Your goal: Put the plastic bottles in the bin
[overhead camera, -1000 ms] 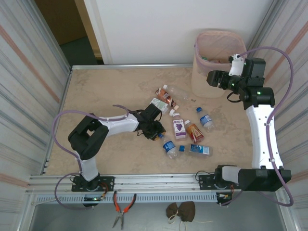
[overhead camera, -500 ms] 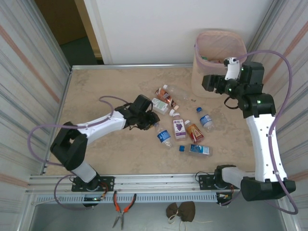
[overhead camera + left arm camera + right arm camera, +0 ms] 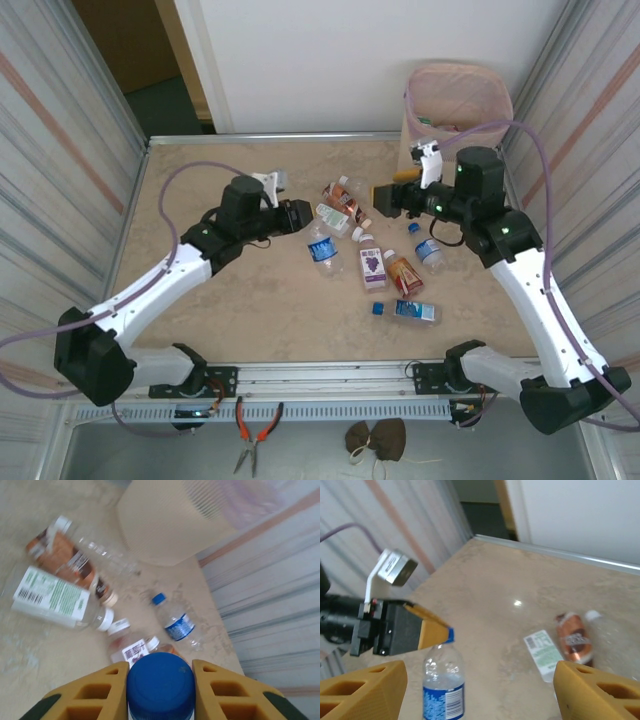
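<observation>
The pale, marbled desk (image 3: 230, 310) carries the bin (image 3: 458, 95), standing in its far right corner. Right of centre lie loose bottles. A white-green labelled bottle (image 3: 333, 217) touches a brown bottle (image 3: 343, 194). A purple-labelled bottle (image 3: 371, 264) lies just beside an orange bottle (image 3: 404, 273) (caps toward the far side). A blue-labelled bottle (image 3: 429, 250) lies near them, and a second blue-labelled bottle (image 3: 410, 311) nearer the front.

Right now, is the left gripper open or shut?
Shut on a blue-capped bottle: the left gripper's yellow fingers clamp both sides of its cap, and in the right wrist view it hangs upright from them.
</observation>
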